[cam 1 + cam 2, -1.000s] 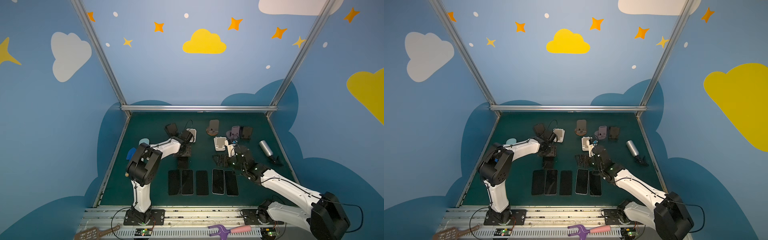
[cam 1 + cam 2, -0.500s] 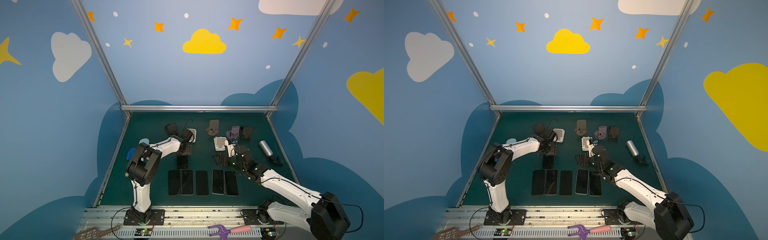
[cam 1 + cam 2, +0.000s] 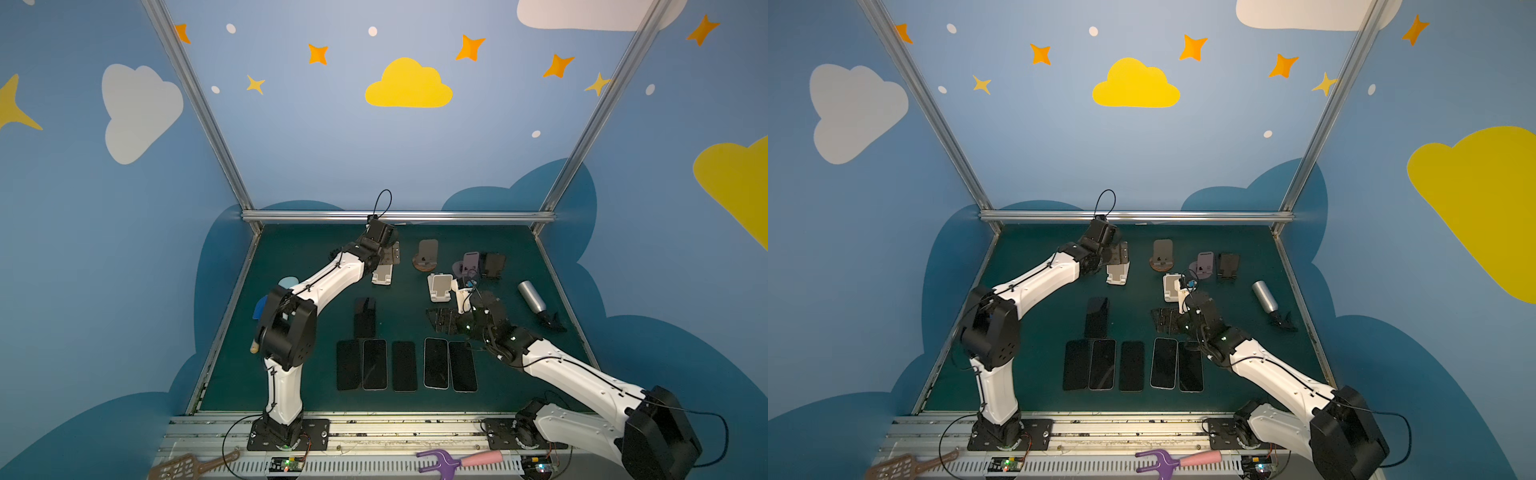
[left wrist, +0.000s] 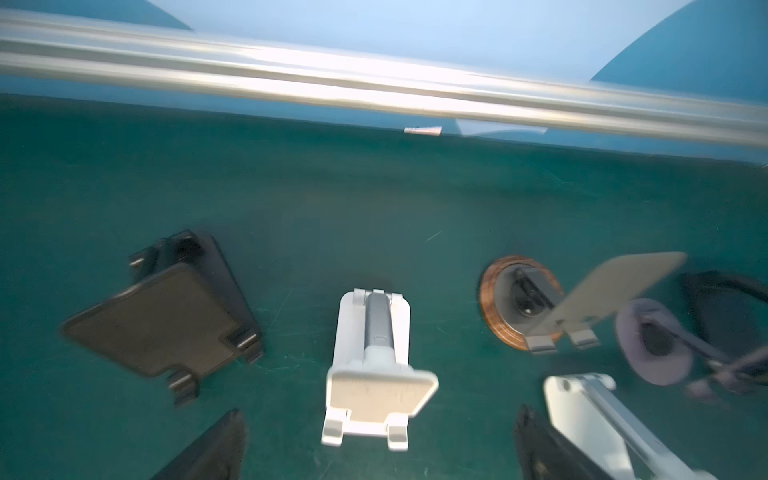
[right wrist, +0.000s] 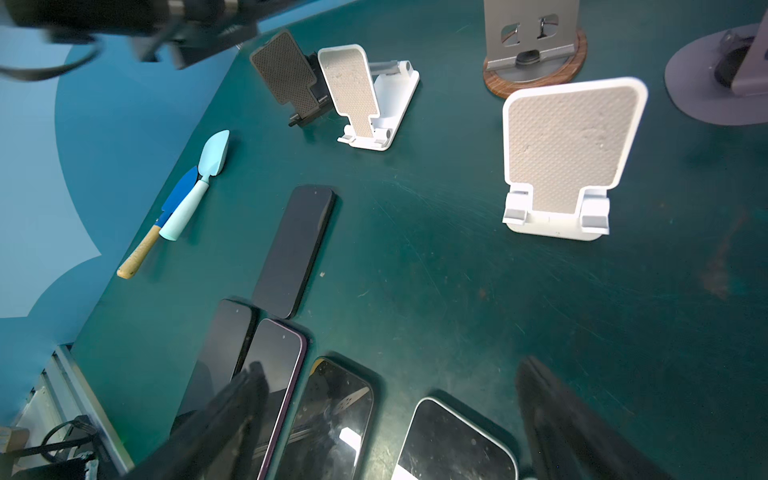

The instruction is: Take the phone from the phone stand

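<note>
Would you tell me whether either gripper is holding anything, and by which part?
Nothing is held. The left gripper is open above a white phone stand; the right gripper is open above the phones lying flat.

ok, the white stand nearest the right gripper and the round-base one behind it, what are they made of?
White stand: looks like matte moulded plastic, with smooth rounded edges. Its backrest face is dimpled beige, probably a rubbery pad.
Round-base stand: the thin, flat grey plate looks like matte metal. The base rim shows wood grain; real wood or print, I cannot tell.
</note>
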Tool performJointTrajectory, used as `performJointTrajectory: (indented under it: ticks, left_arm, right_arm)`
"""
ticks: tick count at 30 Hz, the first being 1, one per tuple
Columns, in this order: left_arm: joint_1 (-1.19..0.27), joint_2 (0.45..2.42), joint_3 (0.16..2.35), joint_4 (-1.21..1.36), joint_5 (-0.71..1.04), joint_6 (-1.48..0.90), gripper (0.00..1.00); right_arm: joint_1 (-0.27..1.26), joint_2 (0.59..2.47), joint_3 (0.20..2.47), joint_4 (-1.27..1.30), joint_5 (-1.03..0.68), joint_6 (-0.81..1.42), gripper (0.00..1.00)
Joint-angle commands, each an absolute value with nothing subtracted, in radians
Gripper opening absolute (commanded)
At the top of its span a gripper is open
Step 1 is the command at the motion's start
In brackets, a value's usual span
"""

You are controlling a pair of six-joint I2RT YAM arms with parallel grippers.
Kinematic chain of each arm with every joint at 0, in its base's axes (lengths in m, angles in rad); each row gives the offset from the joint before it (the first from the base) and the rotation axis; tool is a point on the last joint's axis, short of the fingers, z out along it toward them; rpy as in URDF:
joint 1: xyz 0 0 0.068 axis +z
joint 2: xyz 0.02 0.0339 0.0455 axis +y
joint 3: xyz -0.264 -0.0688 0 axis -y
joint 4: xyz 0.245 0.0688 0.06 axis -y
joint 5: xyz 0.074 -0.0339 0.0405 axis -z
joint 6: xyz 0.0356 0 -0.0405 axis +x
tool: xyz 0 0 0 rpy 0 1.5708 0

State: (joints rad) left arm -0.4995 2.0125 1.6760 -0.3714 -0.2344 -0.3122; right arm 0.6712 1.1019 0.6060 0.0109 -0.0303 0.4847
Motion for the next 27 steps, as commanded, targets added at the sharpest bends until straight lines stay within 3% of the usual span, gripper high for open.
performJointTrajectory:
  ticks: [1, 9, 22, 27]
  left_arm:
    - [-0.496, 2.09, 1.772, -0.468, -0.281, -0.278, 1.0]
    - [-0.493, 2.174, 1.812, -0.492, -0.291, -0.342, 0.98]
    - [-0.504, 2.207, 1.808, -0.491, -0.275, -0.365, 0.77]
    - [-0.503, 2.239, 1.848, -0.514, -0.268, -0.364, 0.74]
  right_arm:
    - [0.672, 1.078, 0.619, 0.0, -0.003, 0.465, 0.93]
    - [0.672, 1.084, 0.621, -0.001, -0.005, 0.465, 0.93]
    - [0.672, 1.095, 0.624, -0.002, -0.002, 0.466, 0.93]
    - [0.672, 1.101, 0.626, -0.004, 0.0, 0.466, 0.93]
